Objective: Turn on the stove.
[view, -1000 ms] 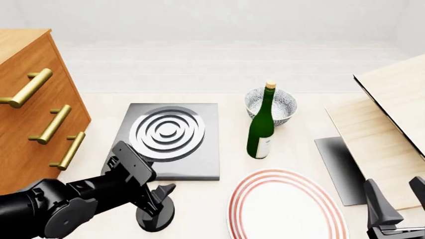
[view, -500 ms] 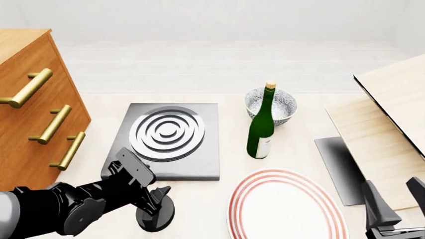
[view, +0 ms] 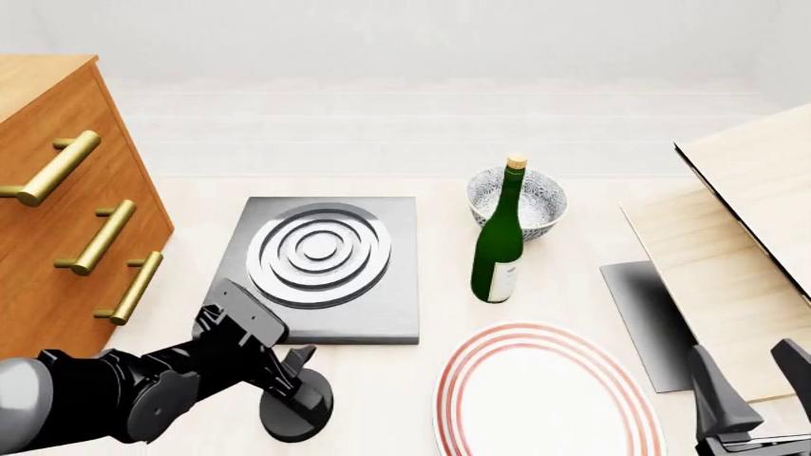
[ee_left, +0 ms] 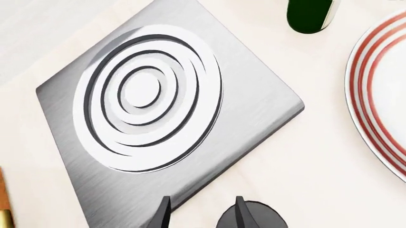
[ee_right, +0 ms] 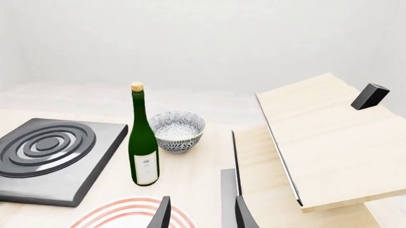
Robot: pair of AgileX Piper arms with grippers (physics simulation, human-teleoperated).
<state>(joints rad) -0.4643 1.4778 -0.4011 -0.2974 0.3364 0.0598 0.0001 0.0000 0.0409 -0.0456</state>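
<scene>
Since a second ago, left hand (view: 294, 372) has drawn back and lower over knob (view: 295, 410); fingers apart, one fingertip (ee_left: 242, 213) above the knob, no grip visible. Stove (view: 323, 269) lies flat on counter (view: 405, 399), knob just in front. Right hand (view: 755, 380) rests low, fingers apart, holding nothing.
</scene>
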